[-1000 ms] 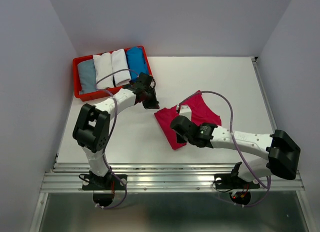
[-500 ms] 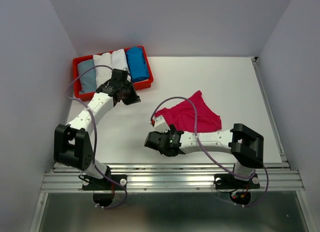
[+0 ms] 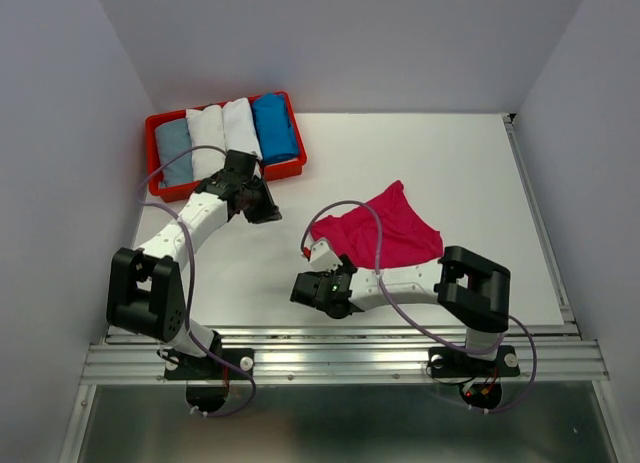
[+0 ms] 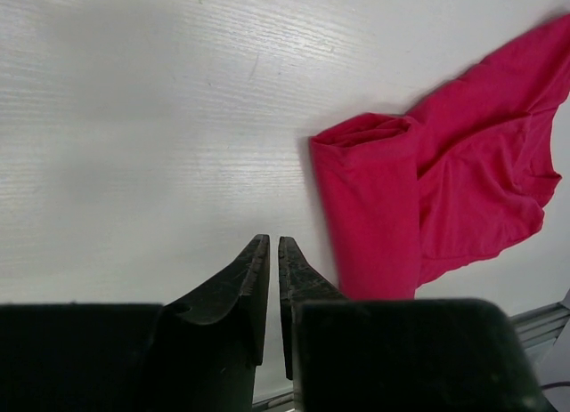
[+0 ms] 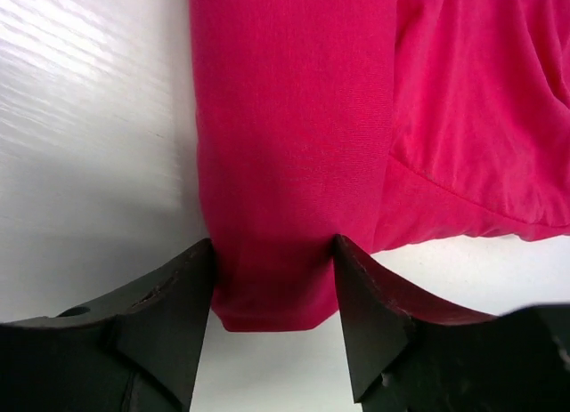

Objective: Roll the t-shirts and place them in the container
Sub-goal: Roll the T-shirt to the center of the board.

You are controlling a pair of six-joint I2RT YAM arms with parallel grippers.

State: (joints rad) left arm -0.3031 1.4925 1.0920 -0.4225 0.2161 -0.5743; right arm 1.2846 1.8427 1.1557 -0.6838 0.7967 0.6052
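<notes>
The magenta t-shirt (image 3: 390,233) lies crumpled on the white table, with a folded band along its left side (image 5: 294,118). My right gripper (image 5: 273,243) is open, one finger on each side of that band's near end. In the top view it (image 3: 322,268) sits at the shirt's near-left corner. My left gripper (image 4: 273,240) hangs over bare table to the left of the shirt (image 4: 427,198), its jaws parted by a narrow slit with nothing between them. From above it (image 3: 265,211) is just in front of the tray.
A red tray (image 3: 290,168) at the back left holds rolled t-shirts: one grey-blue (image 3: 173,151), two white (image 3: 207,138) (image 3: 240,128), one blue (image 3: 273,125). Grey walls close in the table on three sides. A metal rail runs along the near edge.
The left arm drew back from the shirt towards the tray, its jaws parting slightly. The right arm came down at the shirt's near-left corner and opened its jaws around the folded band.
</notes>
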